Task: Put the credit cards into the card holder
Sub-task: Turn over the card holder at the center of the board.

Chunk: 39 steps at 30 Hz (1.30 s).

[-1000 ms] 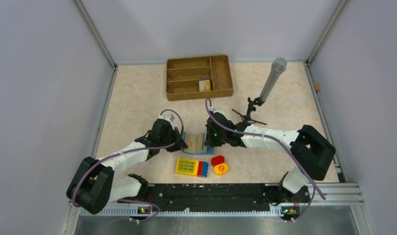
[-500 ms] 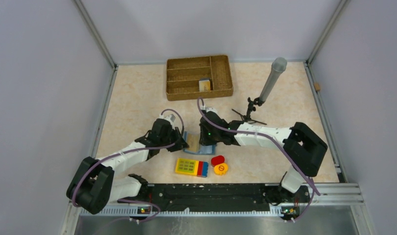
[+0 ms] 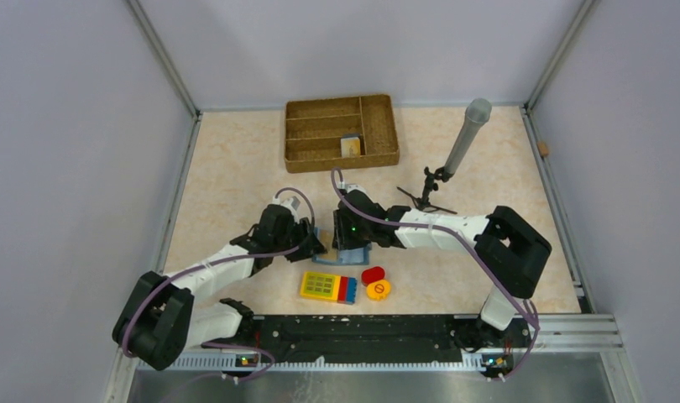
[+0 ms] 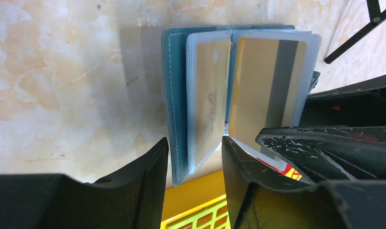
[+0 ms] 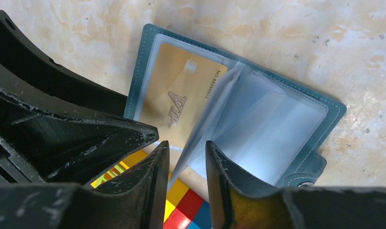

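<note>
Table [image 3: 236,168]: pale marbled top, carrying every item listed below.
Left arm: reaches in from 8 o'clock; left gripper [image 3: 313,245] sits at the 9 o'clock edge of the card holder.
Right arm: reaches in from 3 o'clock; right gripper [image 3: 347,243] sits over the holder's 3 o'clock half, close to the left one.
Wicker tray [image 3: 394,134]: at 12 o'clock on the table, well apart from the arms; a small box [image 3: 350,146] lies in its nearest long compartment.
Grey tube [image 3: 467,134]: tilted on a black stand at 2 o'clock.
Card holder [image 4: 174,95]: teal, lying open and flat on the table between the two grippers, clear sleeves showing.
Keypad block [image 3: 328,287]: yellow with a red and blue end, just beside the holder at its 6 o'clock.
Credit cards: one gold card [image 4: 212,90] is in a sleeve; a second gold card with a grey stripe [image 4: 262,86] is in the next sleeve.
Discs: red [image 3: 372,274] and yellow [image 3: 378,290], at 5 o'clock of the holder.
Left jaws: parted, straddling the near edge of the cover and one sleeve.
Right jaws: narrowly parted, with a raised clear sleeve [image 5: 200,133] running between them; contact cannot be told.
</note>
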Each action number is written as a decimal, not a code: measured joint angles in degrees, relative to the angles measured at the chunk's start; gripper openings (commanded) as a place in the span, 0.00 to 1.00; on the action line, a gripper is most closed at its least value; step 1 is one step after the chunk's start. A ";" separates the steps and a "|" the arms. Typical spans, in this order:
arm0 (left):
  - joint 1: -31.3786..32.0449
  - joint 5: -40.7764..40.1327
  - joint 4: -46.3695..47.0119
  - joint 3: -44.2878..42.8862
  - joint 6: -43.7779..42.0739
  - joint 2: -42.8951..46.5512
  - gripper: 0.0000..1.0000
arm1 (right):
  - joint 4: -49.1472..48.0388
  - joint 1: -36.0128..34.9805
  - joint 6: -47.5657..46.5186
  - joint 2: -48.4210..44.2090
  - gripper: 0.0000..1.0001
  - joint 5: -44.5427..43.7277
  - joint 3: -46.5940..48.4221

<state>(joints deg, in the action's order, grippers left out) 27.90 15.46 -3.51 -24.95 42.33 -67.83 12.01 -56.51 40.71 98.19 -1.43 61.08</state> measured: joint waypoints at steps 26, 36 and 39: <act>-6.01 -7.65 -14.51 0.31 -2.05 15.37 0.62 | -4.20 0.00 -0.61 -0.37 0.59 1.42 -0.66; -6.47 -5.97 -14.78 0.09 -3.17 15.96 0.63 | 0.96 0.00 1.53 -4.83 0.58 -8.07 -2.51; -6.49 -5.44 -14.75 -0.87 -3.58 15.89 0.63 | 3.91 0.00 2.01 -6.05 0.58 -11.50 -4.02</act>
<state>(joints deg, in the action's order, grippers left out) 21.41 10.02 -18.26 -25.82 38.74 -51.94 15.92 -56.51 42.72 92.14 -12.93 57.06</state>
